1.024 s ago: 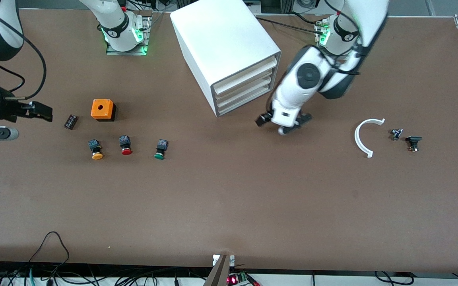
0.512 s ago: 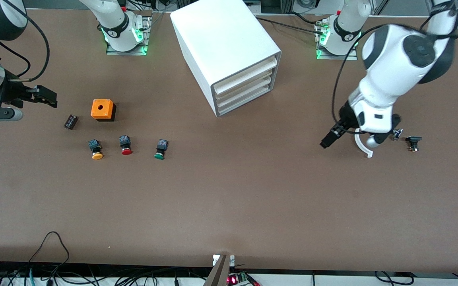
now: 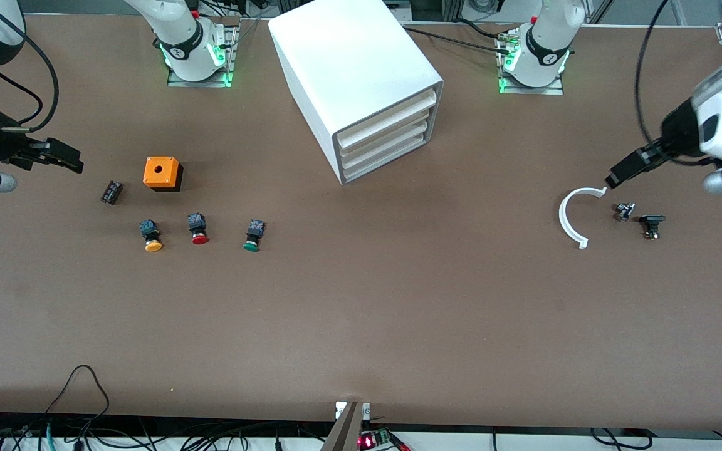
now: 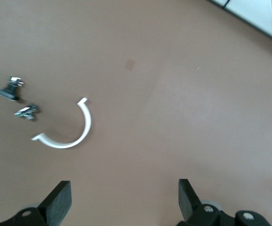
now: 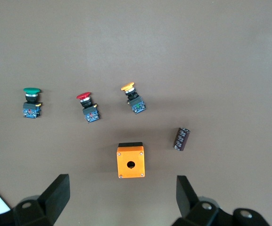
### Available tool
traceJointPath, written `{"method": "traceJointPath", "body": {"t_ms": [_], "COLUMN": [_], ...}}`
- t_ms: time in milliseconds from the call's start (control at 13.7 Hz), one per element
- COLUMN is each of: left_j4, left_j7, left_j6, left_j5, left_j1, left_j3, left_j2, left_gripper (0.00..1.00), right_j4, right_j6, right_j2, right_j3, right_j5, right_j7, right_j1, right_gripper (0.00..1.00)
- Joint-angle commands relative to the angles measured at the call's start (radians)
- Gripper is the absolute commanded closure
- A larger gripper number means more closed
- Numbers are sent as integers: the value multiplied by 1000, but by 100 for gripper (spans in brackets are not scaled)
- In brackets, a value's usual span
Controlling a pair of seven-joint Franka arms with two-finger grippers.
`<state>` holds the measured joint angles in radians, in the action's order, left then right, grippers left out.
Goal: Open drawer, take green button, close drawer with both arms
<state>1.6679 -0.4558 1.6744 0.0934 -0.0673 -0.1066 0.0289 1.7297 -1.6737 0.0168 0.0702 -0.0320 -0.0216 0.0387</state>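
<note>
The white cabinet [image 3: 348, 62] stands between the two arm bases, and every drawer [image 3: 386, 134] in its grey-rimmed front is pushed in. The green-capped button [image 3: 252, 235] [image 5: 31, 101] lies on the table nearer the front camera, toward the right arm's end. My right gripper [image 3: 73, 161] [image 5: 121, 190] is open in the air at its end of the table, holding nothing. My left gripper [image 3: 624, 170] [image 4: 124, 195] is also open and empty, hanging over the table by a white plastic arc [image 3: 574, 216] [image 4: 70, 132].
A red-capped button [image 3: 198, 228] and a yellow-capped one [image 3: 150, 235] lie beside the green one. An orange box with a hole [image 3: 162, 173] and a small black part [image 3: 111, 191] sit farther back. Two small dark parts [image 3: 624, 212] [image 3: 651, 224] lie beside the arc.
The left arm has swung from in front of the cabinet out to its own end of the table. The right gripper has shifted slightly. Both stayed open.
</note>
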Motion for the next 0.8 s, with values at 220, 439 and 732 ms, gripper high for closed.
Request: {"method": "traceJointPath", "body": {"t_ms": [220, 439, 732], "left_j4": [-88, -91, -93], "left_j7": [217, 308, 321], "left_j6": [-124, -124, -117], "left_j5": [-95, -104, -103], "left_j1": [18, 23, 38], "left_j3": [-5, -5, -4], "left_j2": [2, 2, 2], "left_gripper": [0, 0, 0], "right_j4": [31, 25, 25], "right_j6": [9, 16, 9], "right_j2": [-49, -49, -47], "right_j3": [-3, -3, -3], "right_j5": [18, 9, 12], "right_j7": [-7, 3, 5], "right_j1": [-2, -2, -2], "right_gripper": [0, 0, 0]}}
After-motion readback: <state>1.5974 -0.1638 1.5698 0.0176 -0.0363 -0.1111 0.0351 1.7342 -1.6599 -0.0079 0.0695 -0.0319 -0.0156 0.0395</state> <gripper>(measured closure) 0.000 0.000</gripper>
